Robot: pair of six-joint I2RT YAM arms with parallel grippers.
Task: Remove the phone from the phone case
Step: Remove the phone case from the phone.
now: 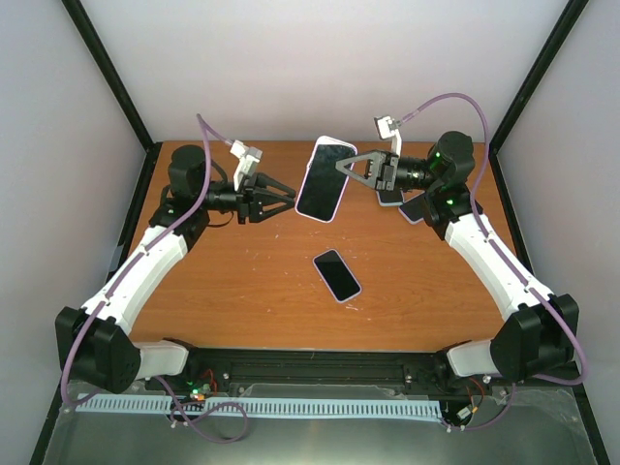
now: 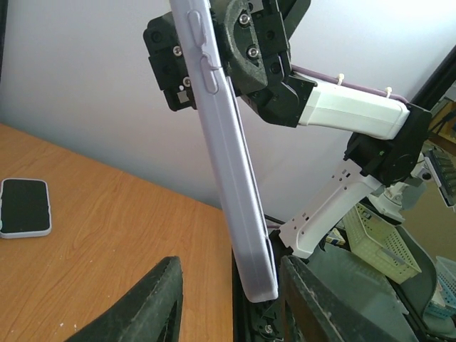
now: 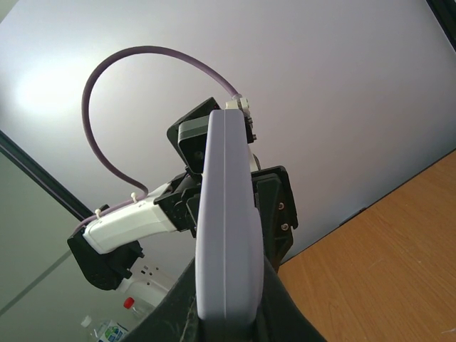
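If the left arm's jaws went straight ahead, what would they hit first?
Probably the cased phone held up by the right gripper; its edge stands just ahead of the left gripper.

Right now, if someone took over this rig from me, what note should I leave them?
The right hand is shut on the phone case and holds it raised above the table, with the phone inside.
The left hand is open, fingers either side of the case, not gripping.
Done: the cased phone is lifted and presented between the arms.
Left: close the left hand, then work the phone out of the case.
A second phone lies flat on the table, untouched.
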